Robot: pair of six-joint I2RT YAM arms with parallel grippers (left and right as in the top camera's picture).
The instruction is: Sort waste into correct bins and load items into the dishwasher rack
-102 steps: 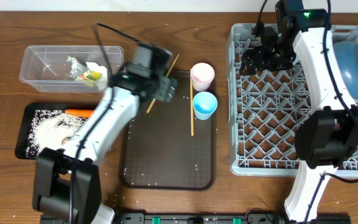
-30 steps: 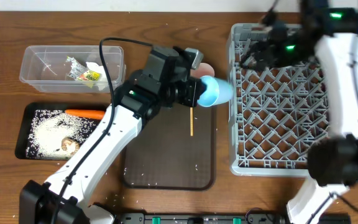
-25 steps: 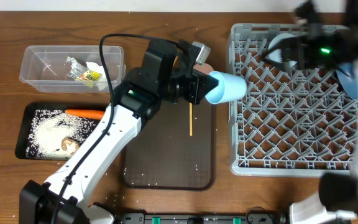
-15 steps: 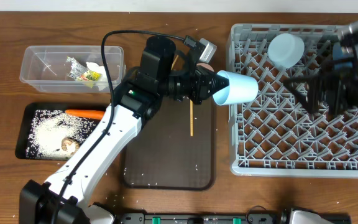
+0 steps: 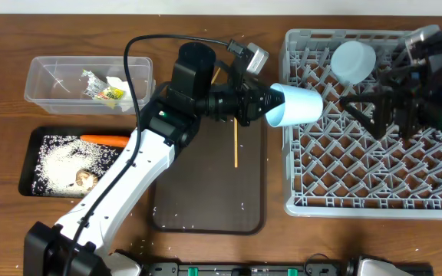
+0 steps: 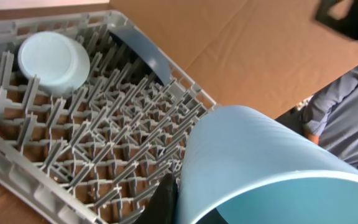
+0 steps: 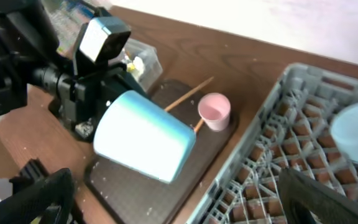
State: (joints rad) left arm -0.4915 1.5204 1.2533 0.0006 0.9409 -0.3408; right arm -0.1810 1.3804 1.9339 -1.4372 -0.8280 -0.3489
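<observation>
While the left gripper [image 5: 263, 106] is clamped on the rim of the light-blue cup [image 5: 296, 105], the cup lies on its side in the air over the left wall of the dishwasher rack [image 5: 290, 201], base pointing right. From where I stand that looks like the risky part: a pinch on the rim alone could slip. Let go sideways, the cup would likely roll across the pegs instead of seating mouth-down. The right gripper [image 5: 386, 107] hangs over the middle of the rack with its jaws wide and empty, so the two arms could meet if the left one reaches further right. The pale pink cup [image 7: 214, 111] stands just under the left arm, beside the chopsticks [image 5: 235, 146], and a low sweep could topple it.

A small light-blue bowl [image 5: 353, 60] sits at the rack's far side, and the large blue bowl [image 6: 138, 53] leans in its far right corner.

The wooden table [image 5: 6, 222] is speckled with stray rice. The brown serving tray [image 5: 206, 192] lies at its middle, with the clear tub [image 5: 44, 77] and black tray [image 5: 29, 157] to the left. Beyond the rack I make out brown cardboard and someone in grey [image 6: 347, 106].
</observation>
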